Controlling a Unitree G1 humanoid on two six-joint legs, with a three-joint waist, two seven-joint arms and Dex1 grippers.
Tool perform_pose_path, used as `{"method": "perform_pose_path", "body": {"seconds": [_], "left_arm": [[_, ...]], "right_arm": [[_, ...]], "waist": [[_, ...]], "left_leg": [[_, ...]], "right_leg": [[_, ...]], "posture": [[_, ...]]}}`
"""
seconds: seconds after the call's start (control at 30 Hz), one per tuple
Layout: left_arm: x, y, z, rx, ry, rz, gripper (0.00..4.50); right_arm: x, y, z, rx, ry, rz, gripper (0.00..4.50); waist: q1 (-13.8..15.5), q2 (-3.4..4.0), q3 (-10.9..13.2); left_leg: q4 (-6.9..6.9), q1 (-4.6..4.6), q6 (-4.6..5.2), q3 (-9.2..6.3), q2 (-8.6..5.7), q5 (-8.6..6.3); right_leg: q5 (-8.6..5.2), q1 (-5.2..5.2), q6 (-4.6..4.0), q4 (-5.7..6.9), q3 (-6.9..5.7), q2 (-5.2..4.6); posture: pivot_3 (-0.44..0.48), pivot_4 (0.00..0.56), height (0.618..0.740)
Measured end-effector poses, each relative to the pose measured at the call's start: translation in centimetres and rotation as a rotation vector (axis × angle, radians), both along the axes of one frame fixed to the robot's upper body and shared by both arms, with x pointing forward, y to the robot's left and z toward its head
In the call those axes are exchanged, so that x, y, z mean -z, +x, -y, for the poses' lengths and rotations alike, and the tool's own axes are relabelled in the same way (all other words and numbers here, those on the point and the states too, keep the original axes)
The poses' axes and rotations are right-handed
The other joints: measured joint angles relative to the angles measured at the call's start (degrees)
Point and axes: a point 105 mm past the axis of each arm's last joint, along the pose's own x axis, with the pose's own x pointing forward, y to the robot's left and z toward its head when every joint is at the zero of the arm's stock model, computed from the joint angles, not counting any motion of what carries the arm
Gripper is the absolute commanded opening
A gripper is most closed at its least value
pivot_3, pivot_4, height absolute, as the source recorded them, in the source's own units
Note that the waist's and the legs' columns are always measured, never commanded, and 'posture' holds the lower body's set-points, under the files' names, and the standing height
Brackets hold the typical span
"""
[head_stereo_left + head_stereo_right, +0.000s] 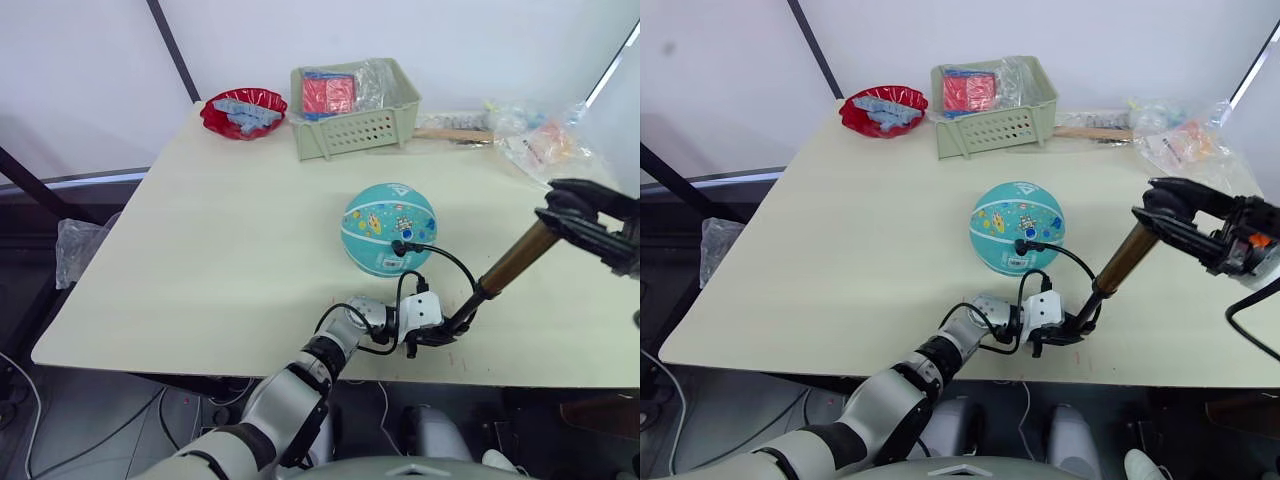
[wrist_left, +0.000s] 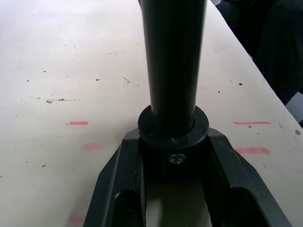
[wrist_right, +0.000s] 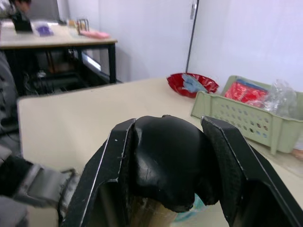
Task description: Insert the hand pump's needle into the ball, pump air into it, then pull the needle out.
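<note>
The teal ball [image 1: 388, 228] with cartoon prints rests on the table middle. A black fitting [image 1: 401, 247] sits in the ball's near side, the needle itself hidden inside; the black hose [image 1: 447, 258] loops from it down to the hand pump's base. The pump's gold-bronze barrel [image 1: 518, 258] leans up toward the right. My left gripper [image 1: 445, 330] is shut on the pump's black lower end [image 2: 173, 128] near the table's front edge. My right gripper [image 1: 572, 212] is shut on the black T-handle [image 3: 166, 161] at the top.
A green basket [image 1: 355, 125] with red packets stands at the back, a red bowl [image 1: 243, 112] to its left. Plastic bags [image 1: 545, 140] and a wooden stick [image 1: 450, 134] lie at the back right. The table's front edge [image 1: 300, 375] runs just below my left gripper.
</note>
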Motion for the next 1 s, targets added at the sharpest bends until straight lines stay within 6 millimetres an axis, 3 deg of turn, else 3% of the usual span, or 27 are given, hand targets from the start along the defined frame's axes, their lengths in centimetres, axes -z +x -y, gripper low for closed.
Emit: {"method": "perform_pose_path", "body": {"seconds": [0.57,0.87,1.0], "left_arm": [[0.2,0.2,-0.2,-0.016,0.008,0.002,1.03],[0.1,0.1,0.0,-0.013,0.001,0.001,1.03],[-0.1,0.1,0.1,-0.010,-0.008,-0.001,1.03]], "right_arm": [[10.6,0.5,-2.4,0.076,-0.052,-0.148,1.65],[9.3,1.1,-1.9,0.065,-0.014,-0.144,1.65],[6.3,1.5,-1.1,0.035,0.029,-0.117,1.65]], "waist": [[-0.18,-0.32,-0.51],[-0.15,-0.04,-0.28],[0.06,0.12,-0.11]], "left_leg": [[-0.02,0.22,0.00,0.00,0.09,0.00],[0.00,0.16,-0.01,0.03,0.05,0.00],[0.00,0.04,0.00,0.02,0.00,0.00]], "right_leg": [[0.00,0.13,-0.02,0.03,0.01,0.08],[0.00,0.11,-0.01,0.03,0.02,0.03],[0.00,0.02,-0.01,0.01,0.02,-0.01]], "posture": [[0.000,0.150,0.738],[0.000,0.150,0.738],[0.000,0.150,0.738]]}}
